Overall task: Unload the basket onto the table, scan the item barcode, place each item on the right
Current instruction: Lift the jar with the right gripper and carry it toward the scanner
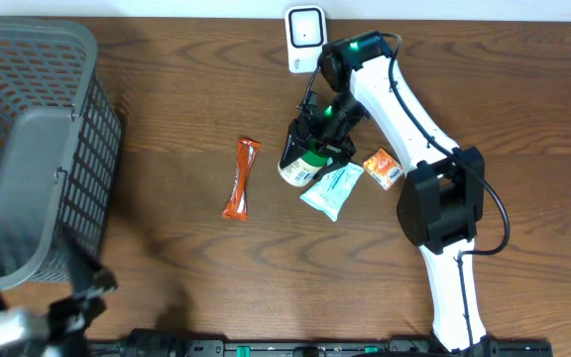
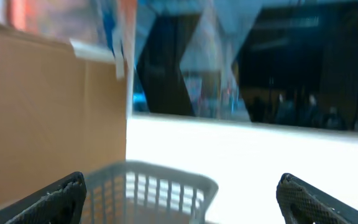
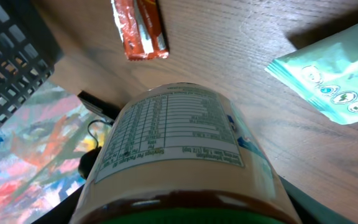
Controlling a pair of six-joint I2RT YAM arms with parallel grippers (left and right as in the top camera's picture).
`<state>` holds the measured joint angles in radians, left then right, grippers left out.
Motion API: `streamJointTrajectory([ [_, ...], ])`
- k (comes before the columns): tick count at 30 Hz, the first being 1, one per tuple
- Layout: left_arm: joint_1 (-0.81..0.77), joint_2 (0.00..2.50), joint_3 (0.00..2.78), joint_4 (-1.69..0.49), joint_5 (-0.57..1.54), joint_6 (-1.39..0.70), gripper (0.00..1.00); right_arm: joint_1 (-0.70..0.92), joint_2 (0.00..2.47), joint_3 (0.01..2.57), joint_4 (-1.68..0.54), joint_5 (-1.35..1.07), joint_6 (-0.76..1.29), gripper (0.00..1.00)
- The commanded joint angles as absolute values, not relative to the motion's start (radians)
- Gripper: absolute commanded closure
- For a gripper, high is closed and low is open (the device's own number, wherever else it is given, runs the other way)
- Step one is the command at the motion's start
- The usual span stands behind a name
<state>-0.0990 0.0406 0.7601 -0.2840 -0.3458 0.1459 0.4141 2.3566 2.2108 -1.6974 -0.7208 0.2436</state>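
Sitting between the right fingers (image 3: 296,202), the jar (image 3: 179,143) is clamped cap-end.

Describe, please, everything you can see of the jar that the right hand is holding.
The jar is round, with a green lid, a brownish band beside it and a pale label printed with a table of fine text. It is tilted, its lid end gripped by the right hand, between the orange wrapper and the teal packet. Whether it touches the wooden table is unclear.
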Motion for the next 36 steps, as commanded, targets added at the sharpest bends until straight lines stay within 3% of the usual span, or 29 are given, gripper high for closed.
streamJointTrajectory([
  [1,-0.095,0.063,0.715,-0.320,-0.353,0.070,0.03,0.426,2.310,2.231,-1.699,-0.768,0.196,0.43],
  [15,-0.095,0.063,0.509,-0.344,-0.300,-0.035,0.02,0.435,2.310,2.231,-1.699,-0.768,0.198,0.41],
  [27,-0.095,0.063,0.458,-0.587,-0.272,-0.243,0.02,0.447,2.310,2.231,-1.699,-0.769,0.213,0.40],
  [36,-0.095,0.063,0.449,-0.650,-0.273,-0.249,0.02,0.447,2.310,2.231,-1.698,-0.752,0.212,0.39],
])
